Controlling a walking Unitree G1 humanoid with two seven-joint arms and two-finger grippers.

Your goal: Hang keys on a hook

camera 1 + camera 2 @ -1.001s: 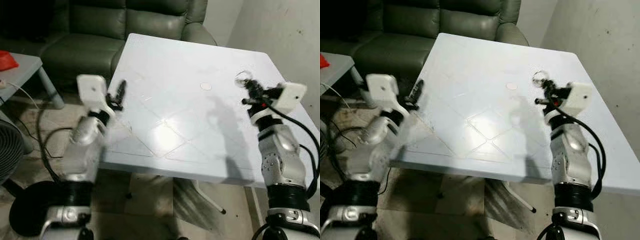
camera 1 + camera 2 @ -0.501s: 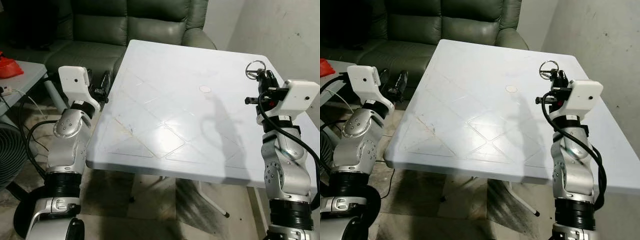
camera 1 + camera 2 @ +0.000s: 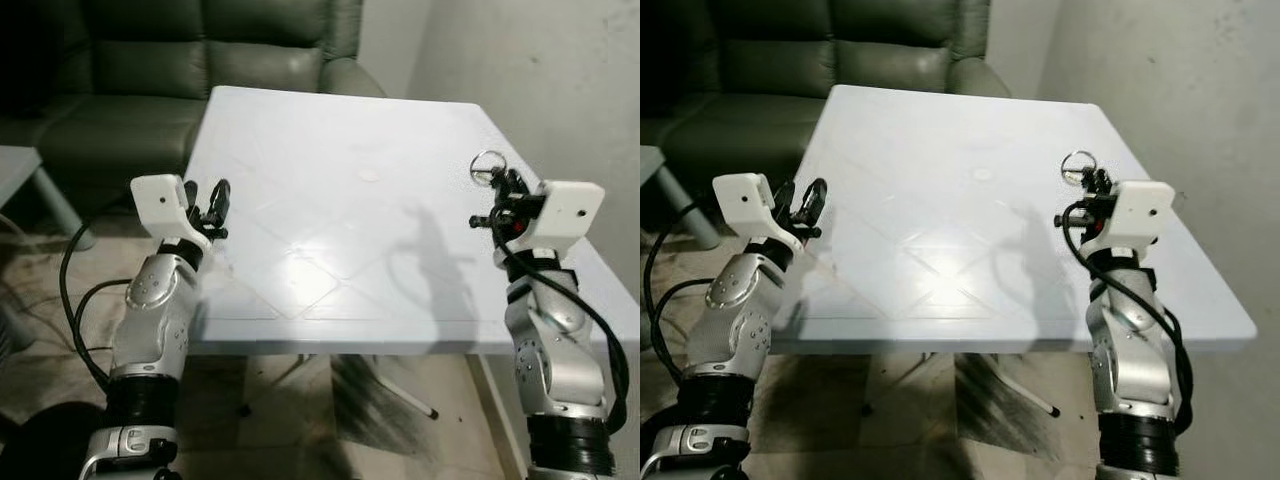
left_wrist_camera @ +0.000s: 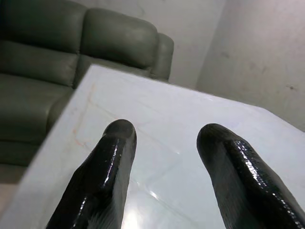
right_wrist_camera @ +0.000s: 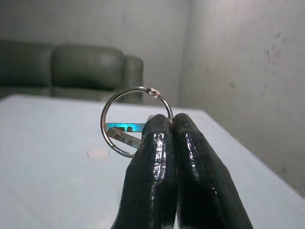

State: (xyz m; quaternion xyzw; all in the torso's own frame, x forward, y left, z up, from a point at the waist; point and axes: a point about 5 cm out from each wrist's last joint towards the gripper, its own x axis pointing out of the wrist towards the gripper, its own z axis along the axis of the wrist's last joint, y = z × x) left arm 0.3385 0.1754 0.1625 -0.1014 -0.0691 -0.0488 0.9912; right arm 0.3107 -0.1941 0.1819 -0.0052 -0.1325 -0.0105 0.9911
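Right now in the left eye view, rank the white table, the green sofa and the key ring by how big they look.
1. White table, largest in the frame.
2. Green sofa, partly cut off and farther away, so its real size is unsure.
3. Key ring, smallest, pinched in the right gripper.

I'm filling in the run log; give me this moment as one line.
right gripper: shut on key ring, held above white table | left gripper: open, at table's left edge | hook: not seen
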